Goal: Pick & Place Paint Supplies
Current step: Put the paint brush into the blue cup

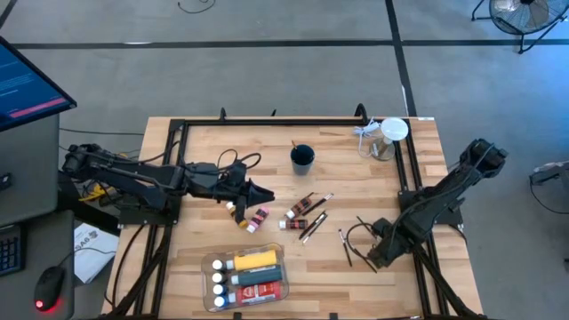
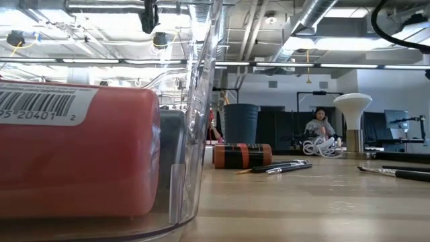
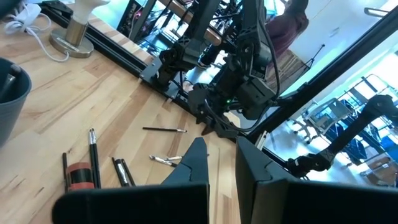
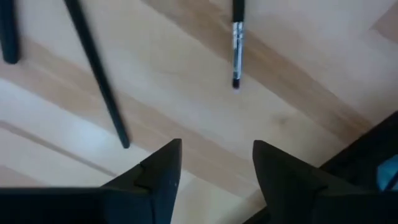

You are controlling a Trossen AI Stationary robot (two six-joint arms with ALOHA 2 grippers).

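My right gripper (image 4: 211,168) hangs low over the pale wooden table (image 1: 356,284) near its right front corner, its two dark fingers (image 4: 155,180) parted with bare wood showing in the gap. Nothing is held between them. Just ahead of the tips lie two thin dark-handled brushes: one with a silver ferrule (image 4: 237,43) and one long plain black handle (image 4: 96,68), apart from each other and from my fingers.

My left gripper (image 1: 258,193) reaches out over the middle of the table, its fingers shut on nothing, above a small white-capped pink tube (image 1: 257,219) and a small yellow tube (image 1: 236,213) lying side by side.

Between my two arms lie more small tubes and brushes in a loose cluster (image 1: 307,213). At the front edge sits a clear plastic tray (image 1: 212,264) (already holding the bigger yellow bottle (image 1: 253,260), a red tube (image 1: 260,288) and several white-capped ones). A dark blue cup (image 1: 302,159) stands farther back.
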